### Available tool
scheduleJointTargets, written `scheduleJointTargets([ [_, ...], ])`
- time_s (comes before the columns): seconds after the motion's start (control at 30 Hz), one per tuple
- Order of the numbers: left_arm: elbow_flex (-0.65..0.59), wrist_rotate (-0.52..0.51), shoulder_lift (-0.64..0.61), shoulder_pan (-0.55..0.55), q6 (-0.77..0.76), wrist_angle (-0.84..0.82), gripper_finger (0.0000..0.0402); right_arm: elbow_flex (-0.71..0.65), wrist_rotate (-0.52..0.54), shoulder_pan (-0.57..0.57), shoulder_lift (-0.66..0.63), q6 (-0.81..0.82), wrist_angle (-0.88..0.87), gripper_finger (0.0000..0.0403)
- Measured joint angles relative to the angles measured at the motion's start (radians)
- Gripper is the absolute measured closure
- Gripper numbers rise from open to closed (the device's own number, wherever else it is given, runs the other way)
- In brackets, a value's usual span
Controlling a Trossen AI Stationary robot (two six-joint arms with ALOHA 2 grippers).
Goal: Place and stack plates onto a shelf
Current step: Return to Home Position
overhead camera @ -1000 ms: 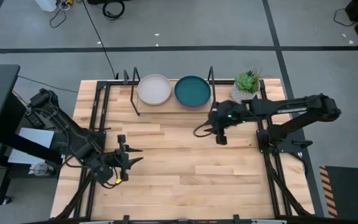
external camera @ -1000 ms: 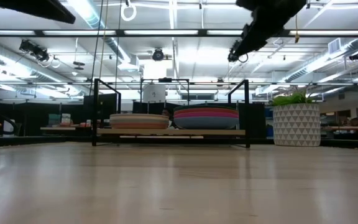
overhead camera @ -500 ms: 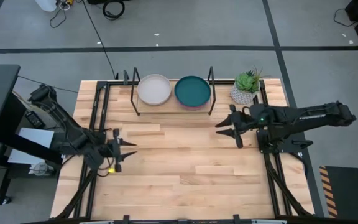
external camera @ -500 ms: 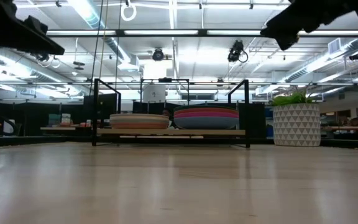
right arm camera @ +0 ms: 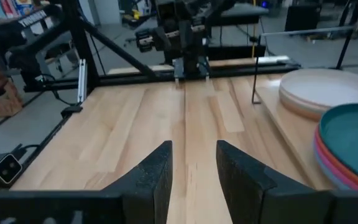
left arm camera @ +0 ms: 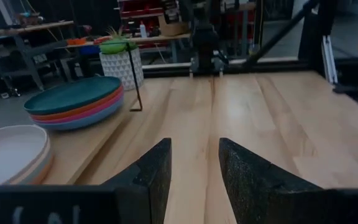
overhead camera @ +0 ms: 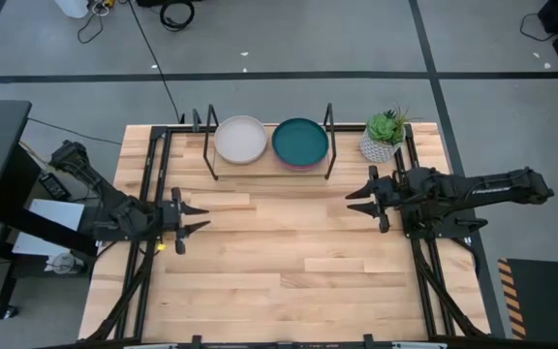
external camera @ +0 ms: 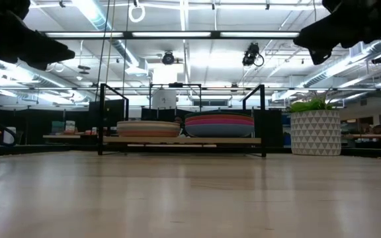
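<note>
Above the table (overhead camera: 279, 281), left gripper (overhead camera: 204, 217) and right gripper (overhead camera: 350, 201) straighter than before, fingers (left arm camera: 148, 180) apart.

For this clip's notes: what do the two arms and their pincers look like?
Both arms are dark, slim chains of jointed links. The left pincer and the right pincer each end in two black, tapered fingers with a rough, grainy surface. The right arm carries pale lettering along its forearm, too small to read.
</note>
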Motion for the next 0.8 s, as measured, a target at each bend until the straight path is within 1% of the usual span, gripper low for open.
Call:
scheduleJointTargets([
  [0.17,-0.023,0.088,-0.093,0.093,0.052,0.005,0.026,-0.031,-0.004,0.0,-0.08,-0.021,-0.001,0.0273],
  [0.4,-0.042,0.268,-0.177,0.27,0.108,0.019,0.026,-0.076,-0.081,-0.002,-0.183,-0.064,-0.001,0.0273],
  [0.5,-0.042,0.369,-0.201,0.354,0.115,0.021,0.026,-0.101,-0.084,-0.002,-0.232,-0.08,0.0,0.0273],
  [0.63,-0.042,0.473,-0.223,0.457,0.129,0.021,0.026,-0.137,-0.098,-0.002,-0.3,-0.085,-0.007,0.0273],
  [0.73,-0.042,0.527,-0.225,0.521,0.134,0.02,0.0261,-0.162,-0.098,-0.002,-0.348,-0.085,-0.019,0.0273],
  [0.8,-0.042,0.539,-0.225,0.556,0.133,0.011,0.0261,-0.183,-0.098,-0.002,-0.38,-0.083,-0.017,0.0273],
])
